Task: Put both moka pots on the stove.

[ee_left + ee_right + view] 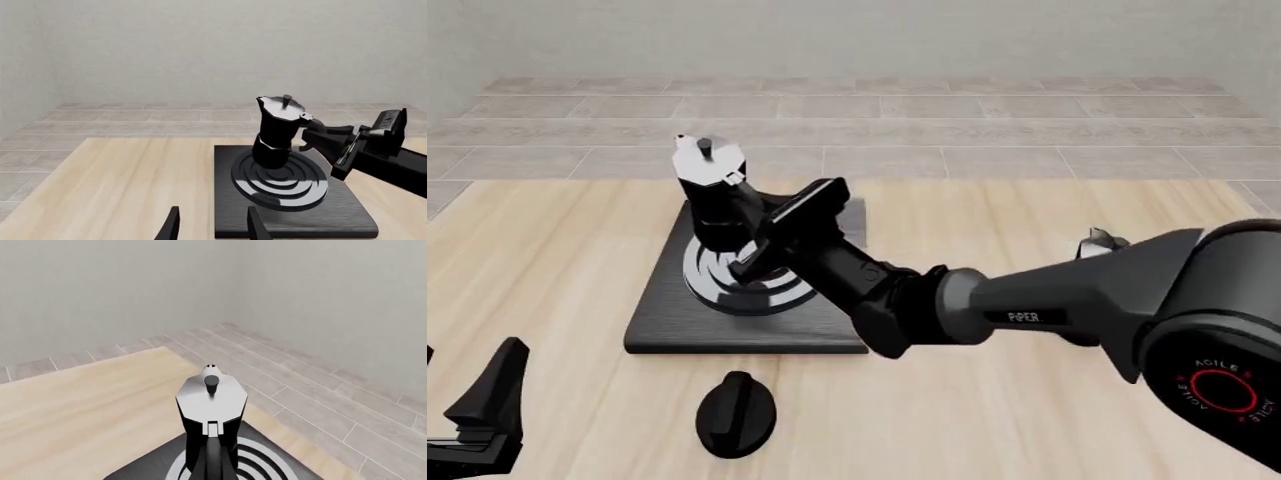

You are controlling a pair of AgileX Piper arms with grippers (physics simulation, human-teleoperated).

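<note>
Stove [667, 325]: black slab with ringed burner, left of centre in the front view, on the wooden table [988, 220].

Moka pot [714, 195]: upright on the burner rings, silvery lid with knob on top.

Right gripper [751, 248]: at the pot's handle side; whether it clasped the handle cannot be told.

Second moka pot [1098, 243]: only a sliver showed at right of centre, mostly hidden behind the right arm.

Black oval knob [735, 413]: on the table at lower left, below the stove, apart from it.

Left gripper [210, 226]: fingers spread, holding nothing, low at the frame's lower left corner.
</note>
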